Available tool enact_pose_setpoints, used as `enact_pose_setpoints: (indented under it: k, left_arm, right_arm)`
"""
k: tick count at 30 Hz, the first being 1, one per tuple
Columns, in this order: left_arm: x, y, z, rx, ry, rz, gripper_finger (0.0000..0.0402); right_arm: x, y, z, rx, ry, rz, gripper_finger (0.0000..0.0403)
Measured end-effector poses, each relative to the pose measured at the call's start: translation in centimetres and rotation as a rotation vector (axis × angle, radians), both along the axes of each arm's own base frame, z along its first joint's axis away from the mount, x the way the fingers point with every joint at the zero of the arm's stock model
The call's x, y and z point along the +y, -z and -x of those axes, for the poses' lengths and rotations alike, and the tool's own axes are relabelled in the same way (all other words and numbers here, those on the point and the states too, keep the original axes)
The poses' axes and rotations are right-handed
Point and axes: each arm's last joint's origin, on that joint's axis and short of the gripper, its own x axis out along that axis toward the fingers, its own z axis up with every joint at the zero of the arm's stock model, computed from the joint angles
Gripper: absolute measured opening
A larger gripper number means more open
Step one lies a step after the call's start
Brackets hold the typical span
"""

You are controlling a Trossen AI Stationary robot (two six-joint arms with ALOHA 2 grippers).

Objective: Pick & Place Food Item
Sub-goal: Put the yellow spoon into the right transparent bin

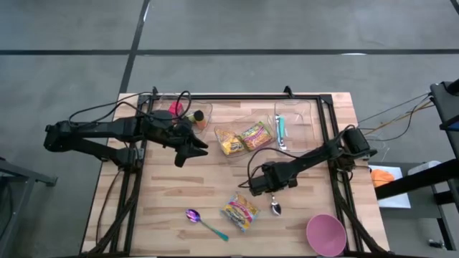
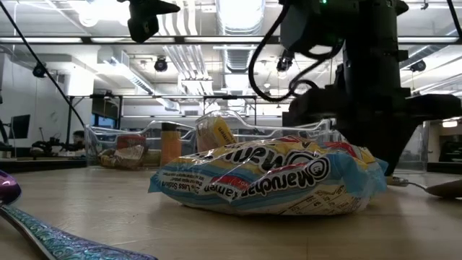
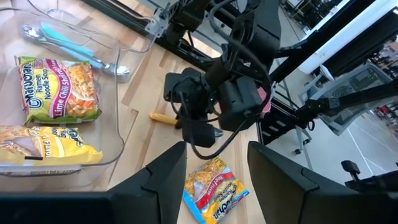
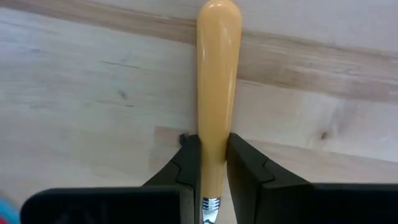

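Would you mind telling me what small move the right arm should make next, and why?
Probably a short straight lift. The right gripper has its fingers pressed against both sides of the spoon's yellow handle, which lies flat on the wooden table. Raising it slightly would show whether the grip holds. The left gripper waits open over the table.

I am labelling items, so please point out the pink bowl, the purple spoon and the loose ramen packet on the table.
Pink bowl (image 1: 326, 234), high view, centre of its inside.
Purple spoon (image 1: 193, 215), high view, its bowl end.
Ramen packet (image 1: 241, 211), high view, middle of the wrapper.
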Motion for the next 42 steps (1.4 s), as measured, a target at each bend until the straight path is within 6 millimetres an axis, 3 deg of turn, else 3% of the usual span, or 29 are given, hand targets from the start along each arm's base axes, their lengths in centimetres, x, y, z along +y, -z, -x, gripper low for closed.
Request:
enact_pose_setpoints:
  k: [11, 17, 23, 32, 42]
  left_arm:
    - [0.1, 0.0, 0.0, 0.003, -0.006, 0.007, 0.0178]
    - [0.1, 0.0, 0.0, 0.002, -0.014, 0.016, 0.0178]
    - [0.2, 0.0, 0.0, 0.002, -0.024, 0.018, 0.0178]
    - [0.3, -0.1, 0.0, 0.002, -0.045, 0.027, 0.0178]
    - [0.4, -0.1, 0.0, 0.002, -0.057, 0.03, 0.0178]
  right_arm:
    - [0.2, -5.4, 1.3, -0.117, -0.05, 0.043, 0.0042]
    - [-0.7, -9.5, 3.2, -0.231, -0.035, 0.119, 0.0042]
    - [-2.4, -13.8, 6.5, -0.349, 0.007, 0.249, 0.0042]
    - [-6.5, -18.4, 11.1, -0.458, 0.047, 0.395, 0.0042]
    - [-13.7, -19.3, 12.6, -0.35, 0.025, 0.435, 0.0042]
